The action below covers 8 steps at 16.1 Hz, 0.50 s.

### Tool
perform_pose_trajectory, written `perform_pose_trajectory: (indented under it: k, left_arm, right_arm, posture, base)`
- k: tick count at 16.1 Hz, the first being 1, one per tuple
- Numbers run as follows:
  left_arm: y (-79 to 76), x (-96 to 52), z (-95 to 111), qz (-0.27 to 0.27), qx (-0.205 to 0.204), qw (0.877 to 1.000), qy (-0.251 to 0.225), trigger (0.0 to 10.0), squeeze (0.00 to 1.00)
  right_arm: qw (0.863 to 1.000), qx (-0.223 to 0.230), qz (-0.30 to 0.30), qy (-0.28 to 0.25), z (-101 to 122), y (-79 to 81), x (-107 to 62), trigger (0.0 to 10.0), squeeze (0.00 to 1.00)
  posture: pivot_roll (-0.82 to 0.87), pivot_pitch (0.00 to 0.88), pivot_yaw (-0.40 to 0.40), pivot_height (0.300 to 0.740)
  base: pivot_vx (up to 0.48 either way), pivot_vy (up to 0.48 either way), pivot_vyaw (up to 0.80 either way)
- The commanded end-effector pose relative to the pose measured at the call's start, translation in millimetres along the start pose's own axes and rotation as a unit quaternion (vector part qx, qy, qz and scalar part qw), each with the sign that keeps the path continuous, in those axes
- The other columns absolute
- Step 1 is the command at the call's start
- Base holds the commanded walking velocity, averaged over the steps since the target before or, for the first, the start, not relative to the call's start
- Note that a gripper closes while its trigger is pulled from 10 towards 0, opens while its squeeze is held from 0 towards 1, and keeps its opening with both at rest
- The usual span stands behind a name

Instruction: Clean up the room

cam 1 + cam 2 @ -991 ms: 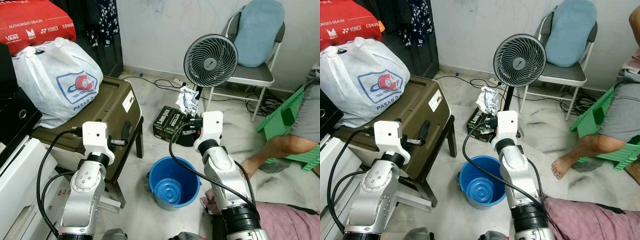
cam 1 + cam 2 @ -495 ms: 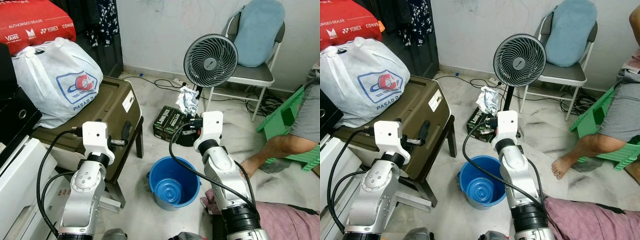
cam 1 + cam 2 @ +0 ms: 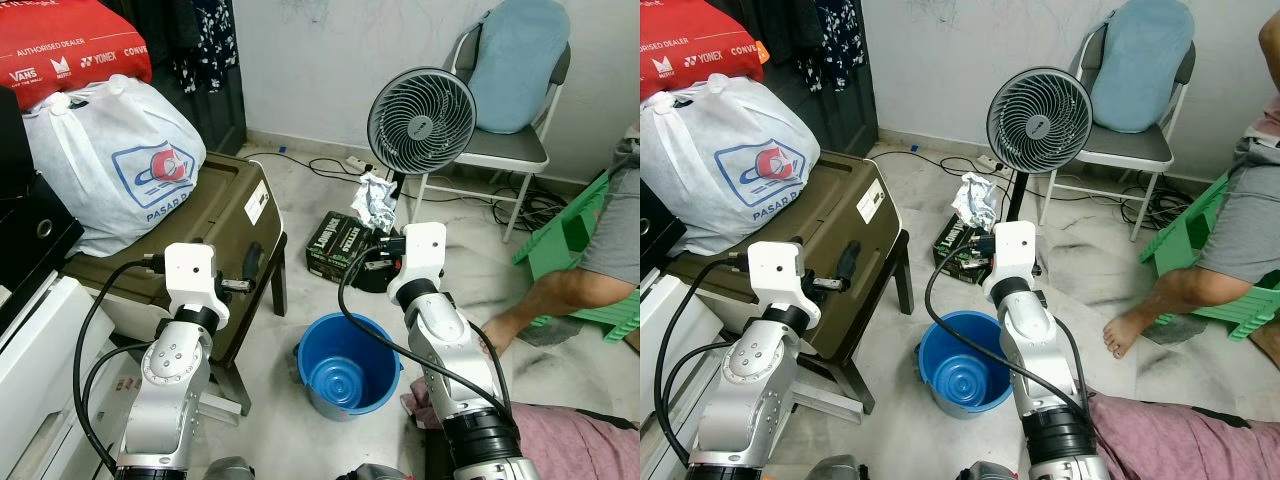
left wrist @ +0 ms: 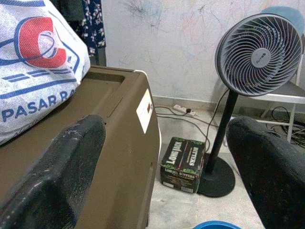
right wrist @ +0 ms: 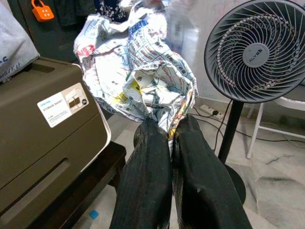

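A crumpled ball of printed paper [image 3: 376,200] hangs in the air, pinched between the black fingers of my right gripper [image 5: 170,135], which is shut on it. It is held above and beyond the far rim of a blue bucket [image 3: 347,364] standing on the floor between my arms. In the right wrist view the crumpled paper [image 5: 141,71] bulges out past the fingertips. My left gripper [image 4: 164,157] is open with nothing between its fingers, held beside the brown case [image 3: 214,217] on my left.
A white bag [image 3: 112,160] lies on the brown case. A standing fan [image 3: 420,122], a dark carton [image 3: 339,243], a chair [image 3: 510,100] and floor cables lie ahead. A person's leg and foot [image 3: 1150,308] and a green stool [image 3: 585,250] are at right.
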<state>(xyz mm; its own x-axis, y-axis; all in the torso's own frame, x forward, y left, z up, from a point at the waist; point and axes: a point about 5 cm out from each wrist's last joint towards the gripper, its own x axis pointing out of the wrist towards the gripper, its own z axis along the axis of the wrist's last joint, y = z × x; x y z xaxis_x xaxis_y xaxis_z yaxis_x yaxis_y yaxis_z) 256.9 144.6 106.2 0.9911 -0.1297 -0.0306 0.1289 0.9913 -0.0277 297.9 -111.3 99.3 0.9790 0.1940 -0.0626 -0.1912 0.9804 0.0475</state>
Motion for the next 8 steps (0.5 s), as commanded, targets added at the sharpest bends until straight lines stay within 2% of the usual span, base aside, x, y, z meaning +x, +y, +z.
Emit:
perform_pose_trajectory:
  k: [1, 2, 3, 8]
  left_arm:
    - [-0.3, 1.0, -0.9, -0.001, -0.001, 1.0, 0.005, 10.0, 0.0]
    - [-0.5, 1.2, -0.9, -0.001, -0.001, 1.0, 0.005, 10.0, 0.0]
    - [-1.7, 3.6, 1.4, -0.002, 0.006, 1.0, 0.0, 10.0, 0.0]
    - [-2.2, 5.8, 2.3, -0.004, 0.012, 1.0, -0.001, 10.0, 0.0]
  right_arm:
    - [1.0, 0.001, -0.005, -0.003, 3.7, -0.6, 1.7, 10.0, 0.0]
    - [1.0, 0.002, -0.008, -0.004, 3.9, -0.6, 1.8, 10.0, 0.0]
    - [1.0, -0.001, -0.019, -0.013, 5.7, -6.3, 2.2, 10.0, 0.0]
    - [1.0, 0.001, -0.024, -0.017, 6.4, -9.0, 2.5, 10.0, 0.0]
  posture:
    - [0.03, 0.0, -0.036, 0.74]
    - [0.0, 0.0, 0.0, 0.74]
    - [0.03, 0.0, -0.031, 0.74]
    - [0.03, 0.0, -0.029, 0.74]
  base:
    - [0.0, 0.0, 0.0]
    - [0.0, 0.0, 0.0]
    - [0.0, 0.0, 0.0]
    - [0.0, 0.0, 0.0]
